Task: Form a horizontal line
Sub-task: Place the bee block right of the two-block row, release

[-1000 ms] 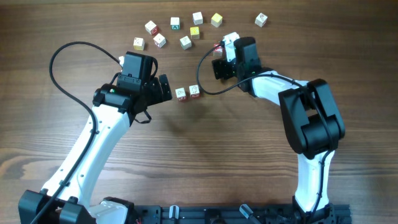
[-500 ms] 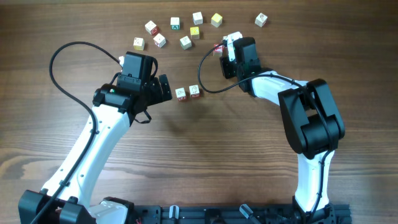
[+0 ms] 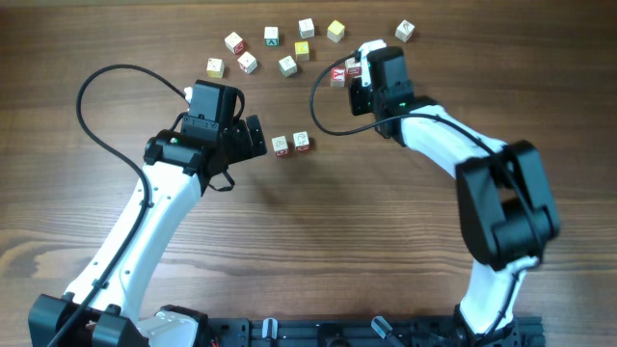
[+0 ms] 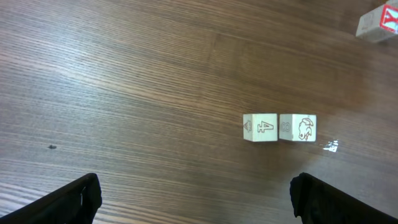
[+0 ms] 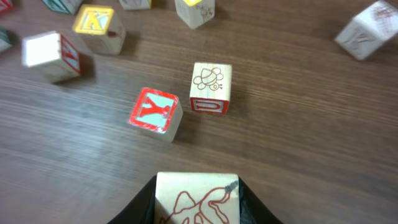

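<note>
Two whitish cubes stand side by side with a small gap in a short row, the horizontal line [image 3: 290,144] [image 4: 279,127], on the wooden table. My left gripper [image 3: 253,138] [image 4: 199,199] stands wide open just left of that row, with nothing between its fingers. My right gripper [image 3: 359,87] [image 5: 196,208] is shut on a whitish cube with a red outline drawing [image 5: 196,198]. It hangs above the table near a red Y cube [image 5: 154,112] [image 3: 338,74] and a bee cube [image 5: 211,87]. In the overhead view the arm hides the held cube.
Several loose cubes lie scattered along the far side, among them a yellow K cube [image 5: 95,26], a yellow cube [image 3: 335,31] and a far-right cube [image 3: 405,32]. A black cable [image 3: 96,87] loops by the left arm.
My right gripper has closed on a cube and moved up and to the right, away from the table. The left arm and the two-cube row have not moved.
</note>
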You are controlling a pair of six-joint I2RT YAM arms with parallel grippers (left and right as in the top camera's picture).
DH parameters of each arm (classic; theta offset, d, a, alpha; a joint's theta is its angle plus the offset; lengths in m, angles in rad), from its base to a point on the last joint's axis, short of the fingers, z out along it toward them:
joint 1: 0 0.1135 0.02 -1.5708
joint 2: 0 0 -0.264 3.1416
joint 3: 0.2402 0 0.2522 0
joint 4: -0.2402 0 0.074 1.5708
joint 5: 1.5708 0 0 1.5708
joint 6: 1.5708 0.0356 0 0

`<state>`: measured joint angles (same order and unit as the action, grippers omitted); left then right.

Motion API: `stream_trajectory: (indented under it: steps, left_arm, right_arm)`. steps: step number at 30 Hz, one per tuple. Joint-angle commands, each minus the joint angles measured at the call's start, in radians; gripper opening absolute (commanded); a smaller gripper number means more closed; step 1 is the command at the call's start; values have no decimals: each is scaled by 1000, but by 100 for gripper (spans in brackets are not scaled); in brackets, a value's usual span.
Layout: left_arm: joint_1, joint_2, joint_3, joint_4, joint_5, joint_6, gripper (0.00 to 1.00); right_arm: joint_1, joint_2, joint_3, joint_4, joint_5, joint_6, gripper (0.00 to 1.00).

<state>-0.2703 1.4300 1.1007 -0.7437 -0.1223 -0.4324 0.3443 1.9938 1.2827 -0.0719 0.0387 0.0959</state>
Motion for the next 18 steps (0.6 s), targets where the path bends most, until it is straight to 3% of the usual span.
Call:
stream_trajectory:
  steps: [1, 7, 12, 18]
  left_arm:
    - [71, 1, 14, 4, 26, -84, 100]
    - [343, 4, 14, 27, 291, -115, 100]
    - [447, 11, 12, 7, 297, -115, 100]
    - [455, 17, 12, -27, 297, -114, 100]
  right_arm:
    - [-1, -96, 13, -99, -6, 106, 24]
    - [5, -113, -7, -316, -305, 199, 23]
    - [58, -111, -90, -265, -335, 203, 23]
    - [140, -98, -186, -80, -325, 253, 25]
